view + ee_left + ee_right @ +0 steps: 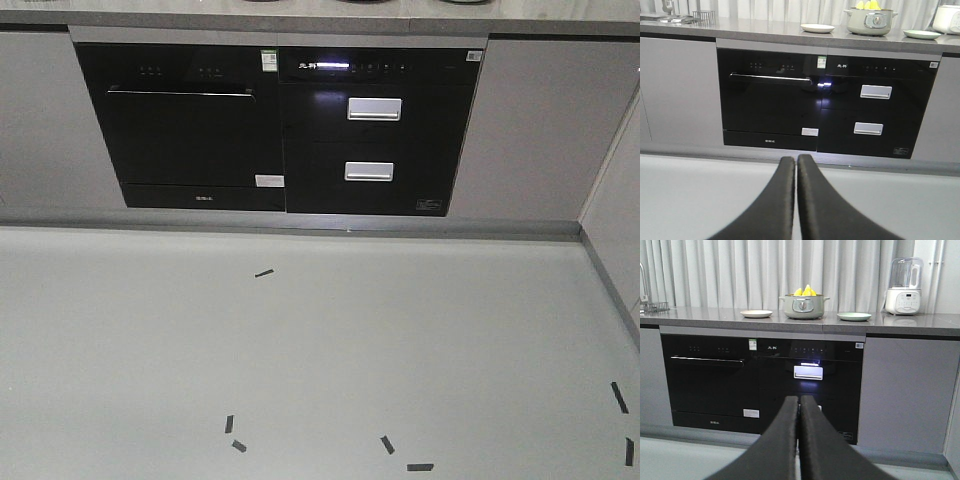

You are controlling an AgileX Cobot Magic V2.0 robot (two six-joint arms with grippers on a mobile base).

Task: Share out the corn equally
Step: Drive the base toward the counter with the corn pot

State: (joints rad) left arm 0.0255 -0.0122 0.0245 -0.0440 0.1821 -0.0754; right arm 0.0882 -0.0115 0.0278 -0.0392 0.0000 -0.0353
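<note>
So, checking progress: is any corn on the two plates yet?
No, the white plate and green plate are bare; the corn stands in the pot.

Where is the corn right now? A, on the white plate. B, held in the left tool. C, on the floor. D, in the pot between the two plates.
D: the yellow corn pokes up out of the pot on the counter, with the white plate on one side and the green plate on the other, both bare.

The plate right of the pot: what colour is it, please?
Pale green plate; clearest in the right wrist view.
</note>
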